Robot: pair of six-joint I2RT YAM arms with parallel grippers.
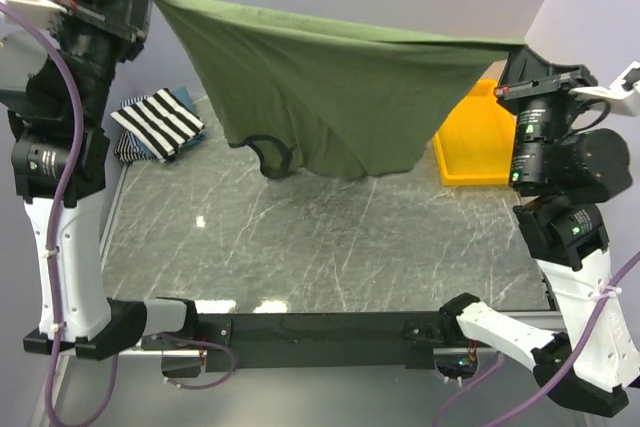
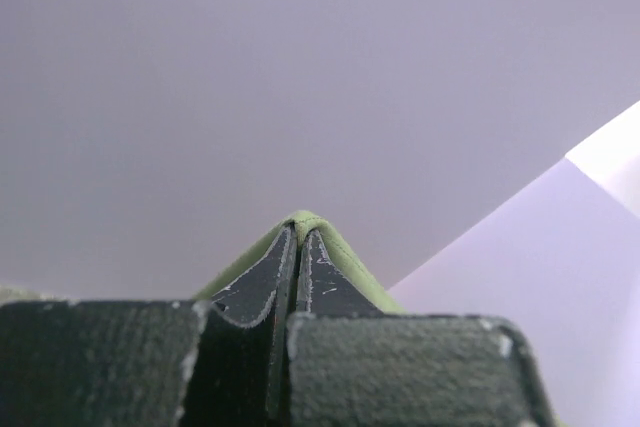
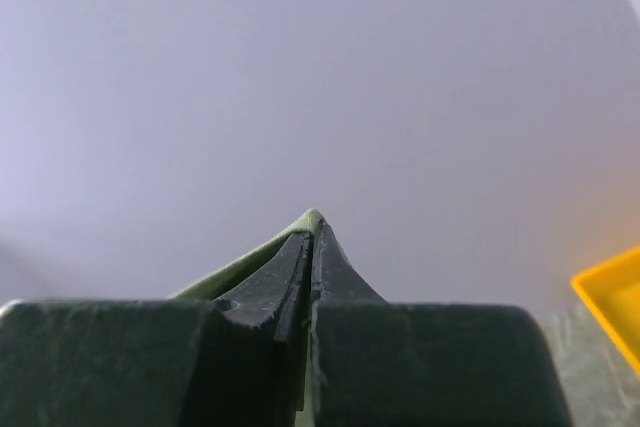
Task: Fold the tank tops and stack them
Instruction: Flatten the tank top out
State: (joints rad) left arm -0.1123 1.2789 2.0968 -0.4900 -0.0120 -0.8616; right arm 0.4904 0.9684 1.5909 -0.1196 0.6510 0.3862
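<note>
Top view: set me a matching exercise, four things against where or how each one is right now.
Things:
1. green top
2. striped top
3. tray
4. left hand

Places or states:
A. sitting low at the far right
B. shut on a green corner
C. hanging in the air, stretched wide
D. lying low at the far left

Pairs: 1-C, 2-D, 3-A, 4-B.
</note>
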